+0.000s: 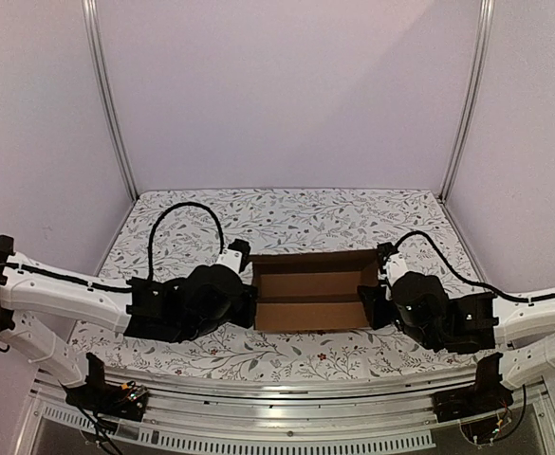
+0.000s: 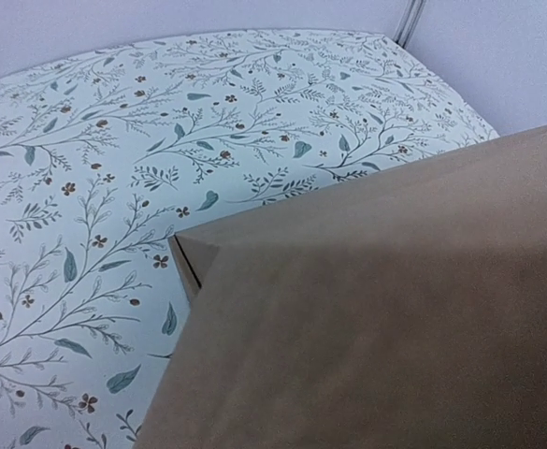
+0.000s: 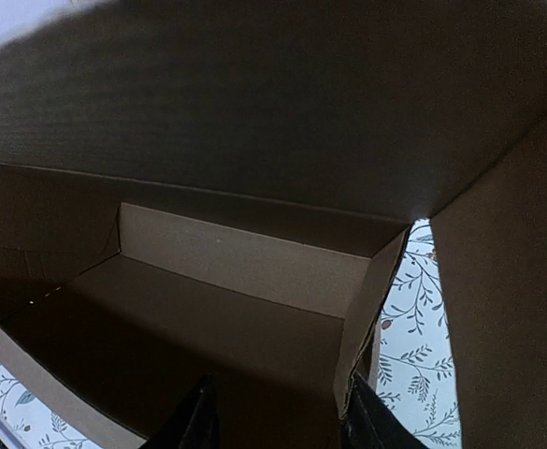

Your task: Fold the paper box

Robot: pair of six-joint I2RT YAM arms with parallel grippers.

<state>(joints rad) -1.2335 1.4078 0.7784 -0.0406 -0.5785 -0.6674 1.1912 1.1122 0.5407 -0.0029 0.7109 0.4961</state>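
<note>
At the right claw (image 3: 282, 423): released, fingertips (image 3: 196, 426) standing apart just inside one end of the paper box (image 1: 310, 289), clamping nothing that shows. At the left claw (image 1: 247, 296): clenched, close against the opposite end (on a sliver of cardboard or on nothing, cannot tell; no fingers in its own camera, only a brown panel and one folded corner).

Outward from there: lies mid-bench (image 1: 286, 213) between both arms, long side across, floor down, far wall and an end wall upright, a large panel looming dark overhead in the right wrist view.

Reads as the wall-raising stage, tray formed but not locked. Probably calls next for steadying one end while turning the loose panel over and seating its tabs.

Hard to make out: the near wall under the wrists, any tab slots, the identity of that overhead panel.
</note>
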